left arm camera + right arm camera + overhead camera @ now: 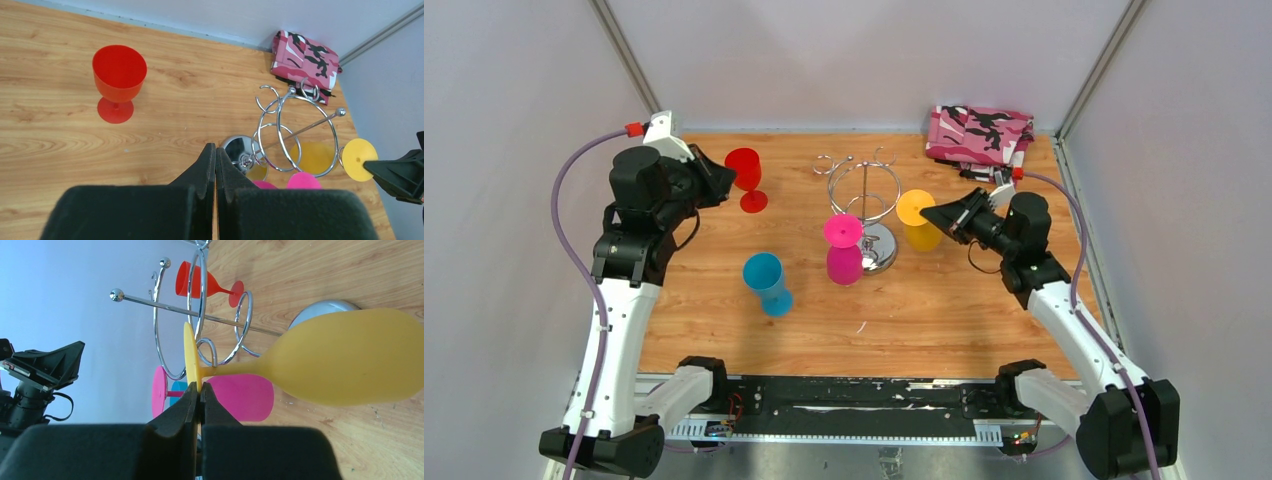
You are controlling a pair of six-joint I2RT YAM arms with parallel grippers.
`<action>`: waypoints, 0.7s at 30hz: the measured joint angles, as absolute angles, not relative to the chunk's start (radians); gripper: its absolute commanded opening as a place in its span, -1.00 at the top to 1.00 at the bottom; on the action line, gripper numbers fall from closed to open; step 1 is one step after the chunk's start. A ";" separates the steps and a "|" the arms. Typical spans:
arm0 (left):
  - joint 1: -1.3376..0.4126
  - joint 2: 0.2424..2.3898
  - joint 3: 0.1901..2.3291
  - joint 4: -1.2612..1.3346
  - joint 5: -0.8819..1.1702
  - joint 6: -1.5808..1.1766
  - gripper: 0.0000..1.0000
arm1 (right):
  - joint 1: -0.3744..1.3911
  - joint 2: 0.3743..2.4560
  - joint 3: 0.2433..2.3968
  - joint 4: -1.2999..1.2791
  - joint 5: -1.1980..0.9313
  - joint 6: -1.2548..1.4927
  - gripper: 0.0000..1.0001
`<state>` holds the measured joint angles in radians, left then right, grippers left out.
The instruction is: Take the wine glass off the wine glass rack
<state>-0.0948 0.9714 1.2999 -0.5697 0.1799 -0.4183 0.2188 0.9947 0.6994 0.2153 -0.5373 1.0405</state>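
Note:
The chrome wine glass rack [864,190] stands mid-table on its disc base. A yellow wine glass [916,215] hangs bowl-down at the rack's right side. Its stem lies against a curled hook arm [207,352]. My right gripper [200,389] is shut on the rim of the yellow glass's foot disc [189,357]; it also shows in the top view [939,213]. A pink wine glass [844,250] hangs bowl-down at the rack's front. My left gripper [216,150] is shut and empty, held above the table left of the rack [310,126].
A red wine glass [746,178] stands upright at the back left, next to my left gripper [724,175]. A blue wine glass [766,282] stands on the table front left of the rack. A pink camouflage cloth [980,133] lies at the back right corner.

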 measured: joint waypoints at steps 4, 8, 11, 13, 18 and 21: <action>-0.095 0.971 1.299 -0.569 0.180 -0.418 0.99 | 0.208 0.980 0.684 0.215 -0.538 1.065 1.00; -0.095 0.971 1.299 -0.569 0.180 -0.419 0.99 | 0.202 0.939 0.670 0.209 -0.538 1.082 1.00; -0.095 0.972 1.294 -0.562 0.181 -0.419 1.00 | 0.201 0.887 0.670 0.186 -0.537 1.081 1.00; -0.095 0.976 1.292 -0.558 0.181 -0.419 1.00 | 0.201 0.851 0.681 0.138 -0.529 1.072 1.00; -0.095 0.988 1.289 -0.554 0.177 -0.419 1.00 | 0.200 0.754 0.767 -0.074 -0.455 0.997 1.00; -0.095 0.996 1.289 -0.553 0.163 -0.419 1.00 | 0.200 0.690 0.841 -0.179 -0.388 0.937 1.00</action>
<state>-0.0948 0.9958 1.2888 -0.5533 0.1631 -0.4194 0.1997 0.6899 0.8406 -0.1795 -0.3882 0.9367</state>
